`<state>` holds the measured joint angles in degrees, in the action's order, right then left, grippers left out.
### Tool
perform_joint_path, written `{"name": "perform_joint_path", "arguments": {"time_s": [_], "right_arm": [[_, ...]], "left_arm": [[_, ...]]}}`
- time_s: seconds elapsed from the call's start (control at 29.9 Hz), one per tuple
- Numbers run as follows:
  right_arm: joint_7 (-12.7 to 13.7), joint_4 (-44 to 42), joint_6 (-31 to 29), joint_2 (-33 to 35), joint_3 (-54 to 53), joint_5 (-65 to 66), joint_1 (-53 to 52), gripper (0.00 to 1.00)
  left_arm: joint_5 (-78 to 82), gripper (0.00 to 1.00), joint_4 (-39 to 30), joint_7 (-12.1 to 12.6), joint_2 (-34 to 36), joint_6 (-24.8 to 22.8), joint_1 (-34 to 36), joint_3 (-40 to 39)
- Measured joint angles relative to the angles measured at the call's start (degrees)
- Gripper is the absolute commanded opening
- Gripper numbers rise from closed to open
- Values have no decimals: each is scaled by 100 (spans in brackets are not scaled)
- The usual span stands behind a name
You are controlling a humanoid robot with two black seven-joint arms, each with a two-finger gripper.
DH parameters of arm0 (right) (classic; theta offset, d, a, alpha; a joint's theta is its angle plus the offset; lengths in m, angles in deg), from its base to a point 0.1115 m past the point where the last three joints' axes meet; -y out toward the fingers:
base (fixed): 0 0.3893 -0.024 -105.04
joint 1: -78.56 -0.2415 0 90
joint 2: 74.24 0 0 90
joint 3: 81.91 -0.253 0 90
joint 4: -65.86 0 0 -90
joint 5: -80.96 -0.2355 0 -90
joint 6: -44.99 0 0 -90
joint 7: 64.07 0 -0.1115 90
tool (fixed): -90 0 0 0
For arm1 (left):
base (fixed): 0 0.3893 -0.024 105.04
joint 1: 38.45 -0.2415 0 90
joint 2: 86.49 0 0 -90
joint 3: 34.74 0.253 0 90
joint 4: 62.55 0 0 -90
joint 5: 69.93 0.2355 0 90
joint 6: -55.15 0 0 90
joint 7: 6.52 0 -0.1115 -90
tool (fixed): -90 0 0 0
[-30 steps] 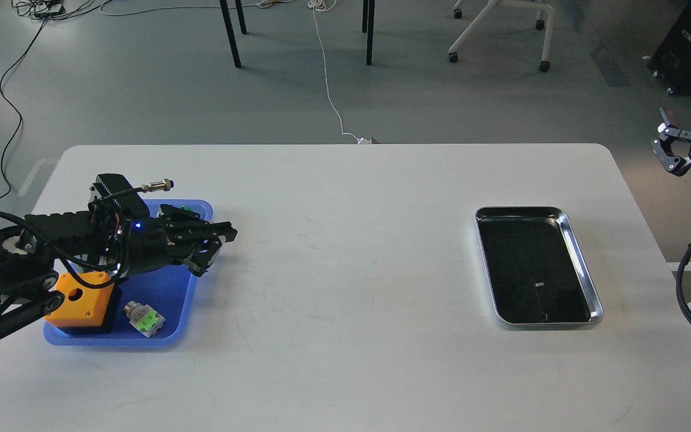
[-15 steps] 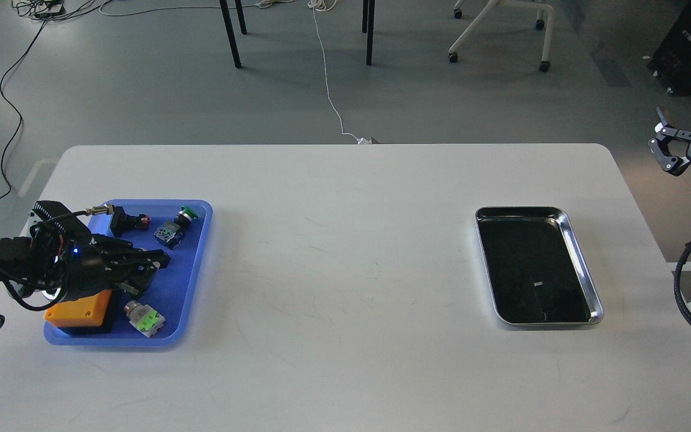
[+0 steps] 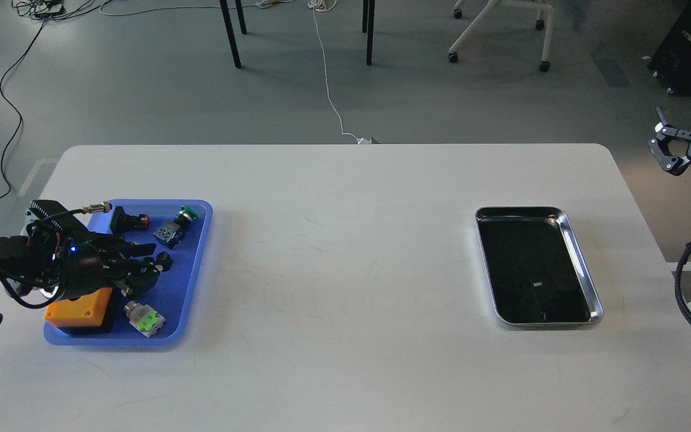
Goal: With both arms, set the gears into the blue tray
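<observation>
The blue tray (image 3: 192,282) lies at the table's left end. My left gripper (image 3: 152,273) hovers low over the middle of the tray, its fingers spread, and it looks open. A tiny dark round piece (image 3: 165,259) sits at its upper fingertip; it may be a gear, but I cannot tell whether it is or whether it touches the finger. No other gear shows. My right gripper (image 3: 664,147) hangs in the air beyond the table's right edge, open and empty.
In the blue tray are an orange box (image 3: 78,309), a green-tagged switch (image 3: 144,319), a green push-button (image 3: 176,228) and a red-tipped black part (image 3: 126,220). A shiny steel tray (image 3: 579,264) with a dark bottom lies at the right.
Over the last second my left arm pulled back left and lowered over the tray, uncovering the parts at its far end. The right gripper stayed still.
</observation>
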<state>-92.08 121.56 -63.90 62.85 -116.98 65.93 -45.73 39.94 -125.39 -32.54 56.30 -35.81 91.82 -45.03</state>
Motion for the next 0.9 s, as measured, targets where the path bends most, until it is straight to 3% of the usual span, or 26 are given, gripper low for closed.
{"name": "perform_joint_path", "arguments": {"time_s": [0.07, 0.27, 0.47, 0.67, 0.77, 0.9], "right_arm": [[0, -13, 2, 0, -8, 4, 0, 99], [0, -71, 54, 2, -16, 9, -184, 99], [0, -232, 100, 6, -174, 11, -306, 99], [0, -771, -2, -80, -327, 18, -521, 99], [0, -832, -134, -130, -326, 19, -528, 99], [0, -886, -197, -381, -408, -2, -531, 99]], "left_arm": [[-310, 86, 1, 2, 28, 0, 132, -157], [-2340, 91, 276, 42, -22, -10, 387, -526], [-4910, 98, 867, 46, -653, -54, 897, -568], [-7816, 98, 994, 82, -1062, -113, 1123, -956], [-8934, 98, 1003, 304, -1253, -337, 1221, -1324], [-9619, 98, 1275, 889, -1678, -545, 1259, -1840]]}}
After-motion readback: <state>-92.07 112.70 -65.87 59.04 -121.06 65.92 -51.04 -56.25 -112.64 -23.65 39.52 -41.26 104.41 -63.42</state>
